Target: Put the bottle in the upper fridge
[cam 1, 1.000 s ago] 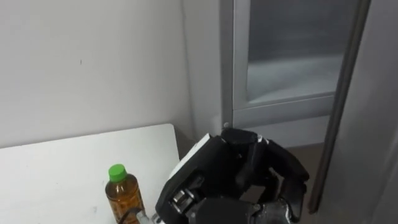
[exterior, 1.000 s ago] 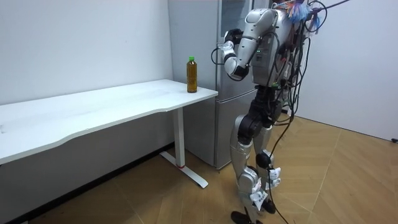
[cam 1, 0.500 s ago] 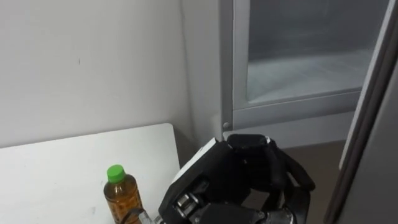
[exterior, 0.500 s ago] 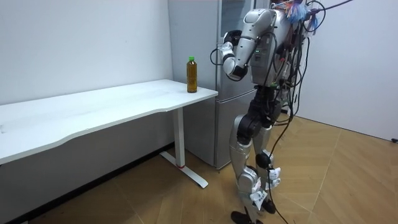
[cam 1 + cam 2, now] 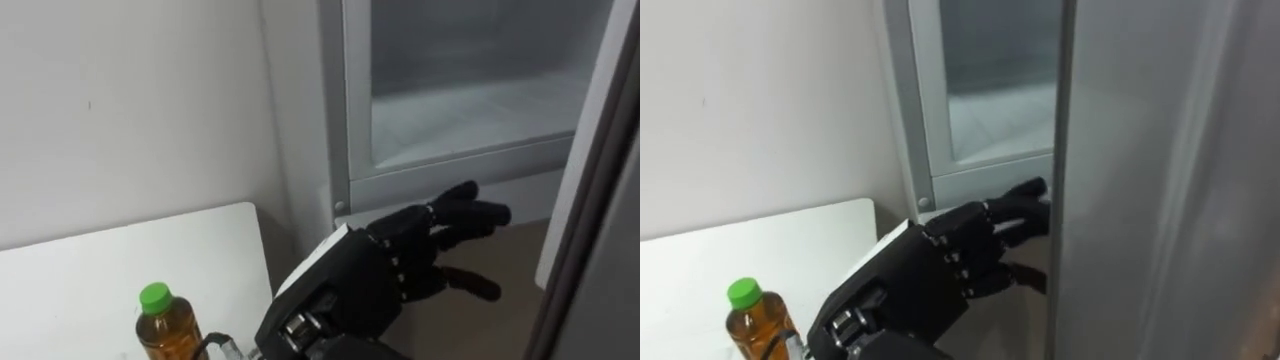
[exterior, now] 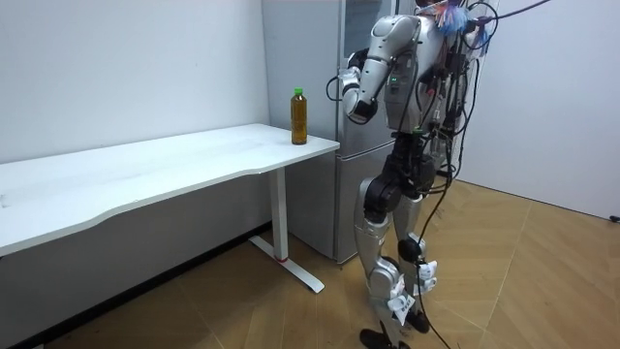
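**White bench, open fridge, bottle on the bench**

Plain white wall takes up the eye views from 9 to 12 o'clock. Below it a white flat-topped bench runs in from the left edge. At about 7 o'clock, close to the bench's right-hand corner, stands the clear plastic bottle of amber drink with a green screw cap. It is upright, with no hand on it. Just to its right, at 6 o'clock, the robot's black left hand comes up from the lower edge. Its fingers are stretched out straight toward 2 o'clock and hold nothing, with their tips in front of the sill of the tall grey fridge. The fridge's upper compartment is open at 1 o'clock, with a pale shelf inside. At 3 o'clock the grey fridge door stands swung out. In the room view the robot stands upright on the wood-plank floor before the fridge, with the bench corner and the bottle at its left side.
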### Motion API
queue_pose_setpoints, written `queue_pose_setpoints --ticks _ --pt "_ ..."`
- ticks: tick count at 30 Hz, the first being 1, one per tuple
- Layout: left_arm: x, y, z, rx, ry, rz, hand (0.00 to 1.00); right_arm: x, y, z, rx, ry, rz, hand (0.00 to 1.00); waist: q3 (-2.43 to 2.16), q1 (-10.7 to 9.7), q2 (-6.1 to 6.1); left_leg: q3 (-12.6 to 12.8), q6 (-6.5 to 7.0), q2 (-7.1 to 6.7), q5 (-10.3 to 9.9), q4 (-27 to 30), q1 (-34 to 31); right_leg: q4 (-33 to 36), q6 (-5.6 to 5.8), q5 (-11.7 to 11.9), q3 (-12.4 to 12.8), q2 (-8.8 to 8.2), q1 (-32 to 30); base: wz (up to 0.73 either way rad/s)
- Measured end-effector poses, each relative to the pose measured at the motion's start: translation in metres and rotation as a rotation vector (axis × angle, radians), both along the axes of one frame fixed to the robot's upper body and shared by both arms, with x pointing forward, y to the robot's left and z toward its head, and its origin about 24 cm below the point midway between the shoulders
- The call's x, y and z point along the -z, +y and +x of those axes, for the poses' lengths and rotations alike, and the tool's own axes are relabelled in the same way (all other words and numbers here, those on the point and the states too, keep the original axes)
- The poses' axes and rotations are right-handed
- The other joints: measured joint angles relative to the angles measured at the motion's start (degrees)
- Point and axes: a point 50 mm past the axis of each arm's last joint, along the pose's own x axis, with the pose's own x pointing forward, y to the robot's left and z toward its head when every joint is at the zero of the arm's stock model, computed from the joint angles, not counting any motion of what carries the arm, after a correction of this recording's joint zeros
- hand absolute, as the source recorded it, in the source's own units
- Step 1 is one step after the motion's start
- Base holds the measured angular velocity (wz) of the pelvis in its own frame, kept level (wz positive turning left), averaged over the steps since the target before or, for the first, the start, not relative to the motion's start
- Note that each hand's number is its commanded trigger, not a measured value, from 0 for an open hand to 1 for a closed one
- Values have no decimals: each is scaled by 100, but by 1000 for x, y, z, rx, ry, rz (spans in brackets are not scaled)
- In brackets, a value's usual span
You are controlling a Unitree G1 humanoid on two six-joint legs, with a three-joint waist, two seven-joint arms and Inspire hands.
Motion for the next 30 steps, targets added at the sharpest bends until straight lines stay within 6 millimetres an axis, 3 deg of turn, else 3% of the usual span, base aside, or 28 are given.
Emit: queue_pose_setpoints --ticks 7,13,18,26,30 --pt "2 -7 -3 34 8 2 0 -1 -2 2 19 -14 7 0 17 -74 31 284 -2 46 -1 -7 79 29 -15 29 274 46 -61 -23" --pt "5 -7 -1 49 9 20 0 -2 -5 2 42 -17 -9 0 20 -358 31 334 -3 84 -2 -2 73 105 -50 50 444 108 -193 -23" --pt "5 -7 -1 50 9 23 0 -1 -10 -9 71 9 -26 0 21 -470 29 579 -3 118 -2 3 133 123 -91 92 758 194 -277 -33" --pt "2 -14 3 79 -5 37 0 -1 -14 -18 94 37 -37 0 20 -626 33 644 -10 190 -6 34 153 123 -142 125 1020 287 -360 -22" --pt "0 -18 3 97 -12 41 0 -1 -19 -25 126 65 -44 0 17 -642 48 819 -122 290 -73 60 180 142 -164 140 1060 357 -369 -13"
